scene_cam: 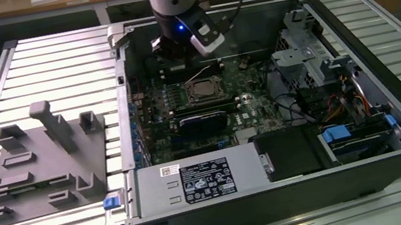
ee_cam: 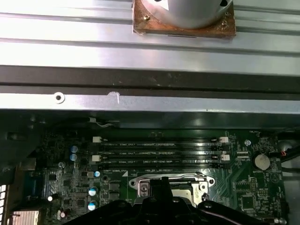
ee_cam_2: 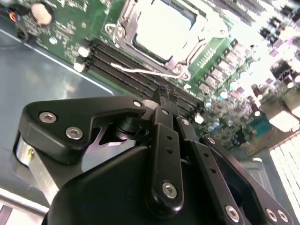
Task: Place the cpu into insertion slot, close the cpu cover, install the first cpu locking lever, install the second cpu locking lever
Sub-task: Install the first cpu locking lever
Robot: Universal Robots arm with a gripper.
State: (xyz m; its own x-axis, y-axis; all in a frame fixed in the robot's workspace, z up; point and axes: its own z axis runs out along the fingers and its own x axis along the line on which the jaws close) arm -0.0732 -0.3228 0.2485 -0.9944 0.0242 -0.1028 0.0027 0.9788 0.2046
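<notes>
Gripper [ee_cam_2: 168, 95] had its fingers together w/ nothing btwn them. The tips hung over the memory slots [ee_cam_2: 117, 63], just beside the socket [scene_cam: 188, 94]. In the first wrist view the gripper [ee_cam: 164, 183] tip lined up w/ the socket's edge nearest those slots.

The chip [ee_cam_2: 161, 23] sat in the socket, pale metal face up. The cover [ee_cam_2: 125, 23] looked to be down flat around it as a silvery frame. A thin wire lever [ee_cam_2: 140, 71] ran along the socket's side next to the memory slots; couldn't tell whether it was latched.

All this was on the green board [scene_cam: 159, 107] inside an open PC case [scene_cam: 281, 203]. A labelled power box [scene_cam: 196, 183] sat at the case's near edge. The case lay on a slatted metal table [scene_cam: 52, 58]. On the exterior view's left, close beside the case, was a grey moulded tray [scene_cam: 42, 163] w/ upright pegs.
</notes>
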